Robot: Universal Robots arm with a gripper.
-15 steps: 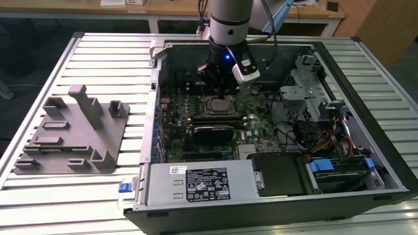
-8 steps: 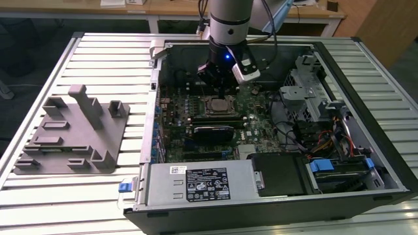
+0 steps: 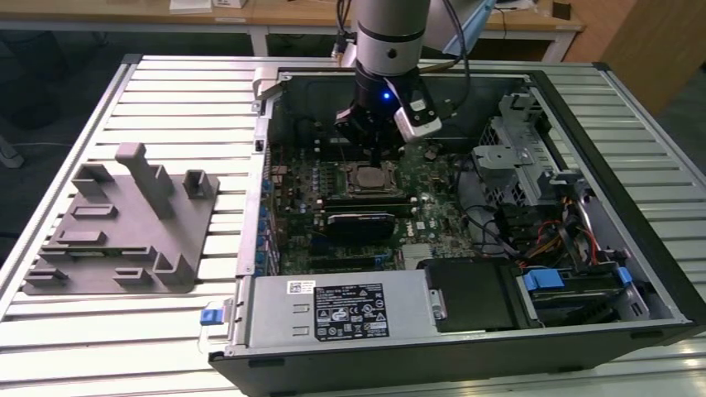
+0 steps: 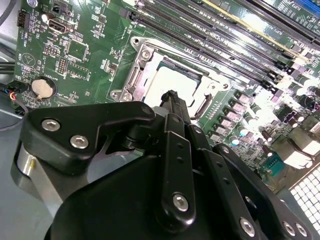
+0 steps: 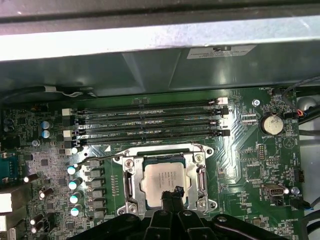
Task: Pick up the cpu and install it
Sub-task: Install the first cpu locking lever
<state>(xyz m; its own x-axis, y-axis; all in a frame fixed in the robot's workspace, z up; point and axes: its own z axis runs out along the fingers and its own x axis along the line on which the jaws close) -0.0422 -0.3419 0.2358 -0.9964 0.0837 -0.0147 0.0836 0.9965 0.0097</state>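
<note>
The cpu [image 5: 164,176] lies flat inside the metal-framed socket [image 5: 128,181] on the green motherboard, silver top plate facing up. In the second wrist view the cpu [image 4: 170,80] shows as a pale square just beyond my fingertips. My gripper [image 5: 172,195] hangs right over the chip's near edge, its two black fingers pressed together with nothing between them. In the exterior view my gripper [image 3: 379,157] points straight down into the open computer case above the cpu [image 3: 369,175]. The black finger linkage [image 4: 172,150] hides part of the socket in the second wrist view.
Several memory slots [image 5: 150,122] run beside the socket, and a coin battery [image 5: 272,124] sits on the board. The case holds a power supply [image 3: 342,310], drive bays [image 3: 530,165] and cables. A grey tray [image 3: 121,223] with upright posts rests on the slatted table at the exterior view's left.
</note>
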